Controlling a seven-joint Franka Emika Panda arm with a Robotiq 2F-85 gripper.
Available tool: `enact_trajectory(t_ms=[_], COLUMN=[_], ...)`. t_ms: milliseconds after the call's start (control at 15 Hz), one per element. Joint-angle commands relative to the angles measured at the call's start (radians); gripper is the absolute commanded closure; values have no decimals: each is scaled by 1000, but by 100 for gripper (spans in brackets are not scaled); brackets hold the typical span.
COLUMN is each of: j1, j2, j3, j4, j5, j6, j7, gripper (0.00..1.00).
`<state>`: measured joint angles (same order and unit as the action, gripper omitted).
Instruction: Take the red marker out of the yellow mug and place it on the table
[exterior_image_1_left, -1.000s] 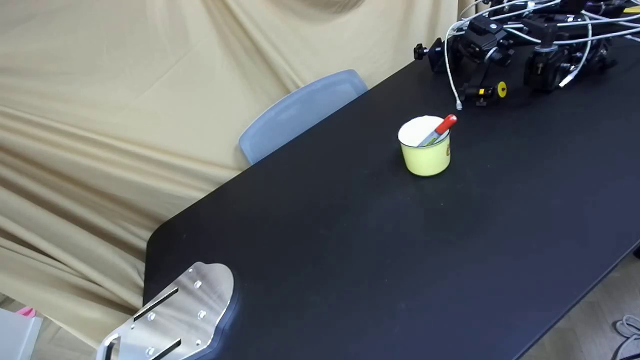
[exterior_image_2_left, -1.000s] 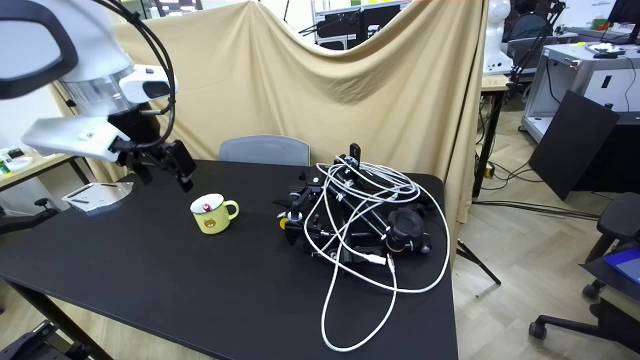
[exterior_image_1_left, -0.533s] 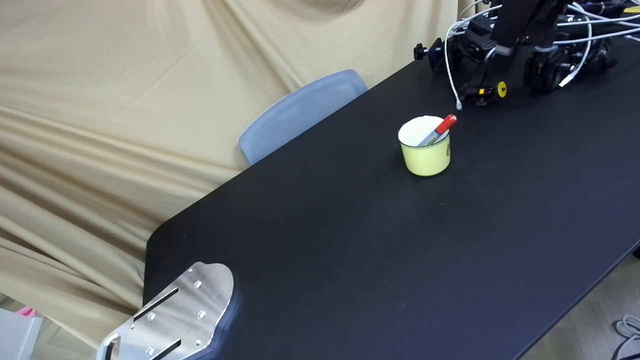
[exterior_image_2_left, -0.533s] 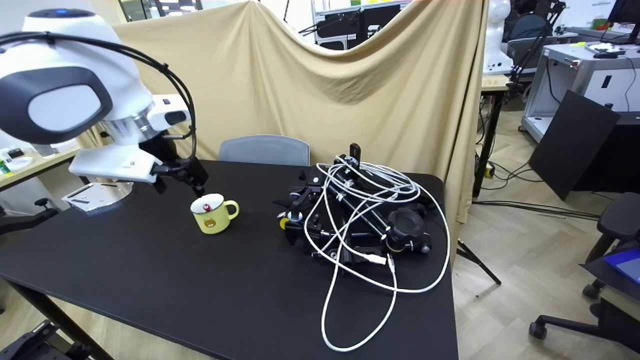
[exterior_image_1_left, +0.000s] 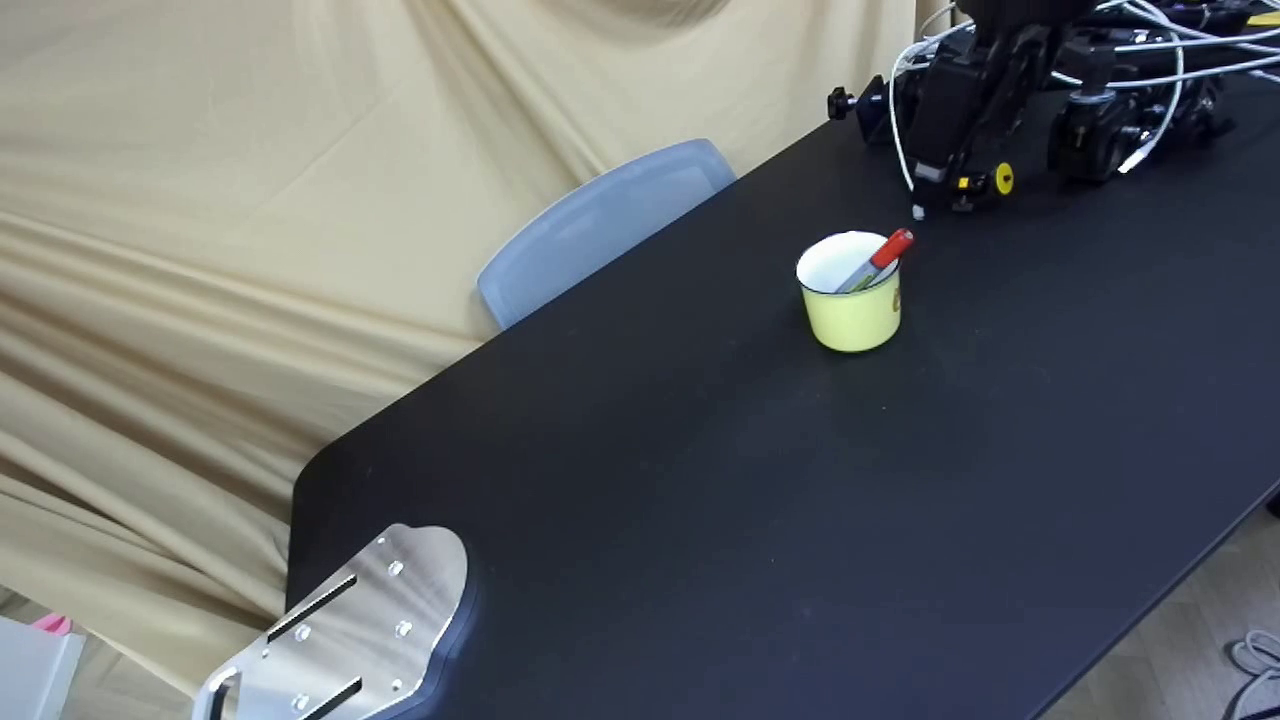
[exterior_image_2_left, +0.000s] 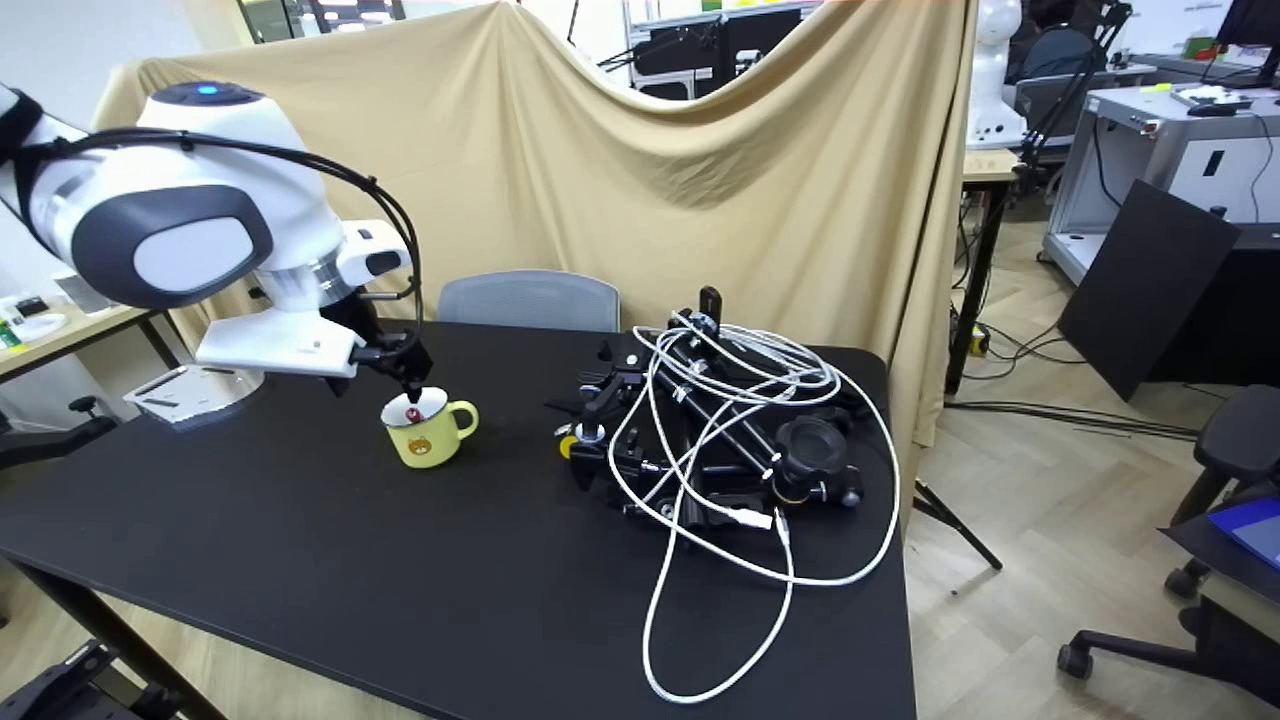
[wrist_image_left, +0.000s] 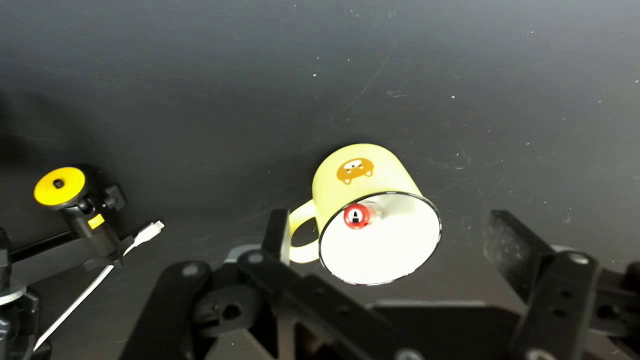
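The yellow mug (exterior_image_1_left: 850, 322) stands upright on the black table (exterior_image_1_left: 640, 500); it also shows in an exterior view (exterior_image_2_left: 425, 447) and the wrist view (wrist_image_left: 387, 175). The red marker (exterior_image_1_left: 893, 247) leans inside it, its red cap rising past the rim and its grey body going down inside. The cap shows in an exterior view (exterior_image_2_left: 413, 414) and end-on in the wrist view (wrist_image_left: 356, 216). My gripper (wrist_image_left: 389, 225) is open and empty, its fingers apart on either side of the mug's mouth in the wrist view. In an exterior view the gripper (exterior_image_2_left: 382, 386) is just above and behind the mug.
Black stands with white cables (exterior_image_2_left: 740, 425) lie on the table on the mug's handle side; a yellow-ended part (wrist_image_left: 60, 187) is nearest. A metal plate (exterior_image_1_left: 370, 620) lies at the table's other end. A grey-blue chair (exterior_image_1_left: 610, 225) and beige cloth (exterior_image_1_left: 250, 150) stand behind.
The arm has come down and moved right toward the mug in an exterior view. The gripper has entered the other picture from the top right. The mug and marker have not moved.
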<state>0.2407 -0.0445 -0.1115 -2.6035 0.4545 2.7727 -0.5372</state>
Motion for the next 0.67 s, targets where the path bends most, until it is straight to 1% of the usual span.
enact_trajectory(t_ms=[0,600], j1=[4,-8], j2=[85,220], j3=[-2,29], j4=[67,162], j5=[73,172], j6=[0,-7], j7=[-74,-187], gripper=[0,0])
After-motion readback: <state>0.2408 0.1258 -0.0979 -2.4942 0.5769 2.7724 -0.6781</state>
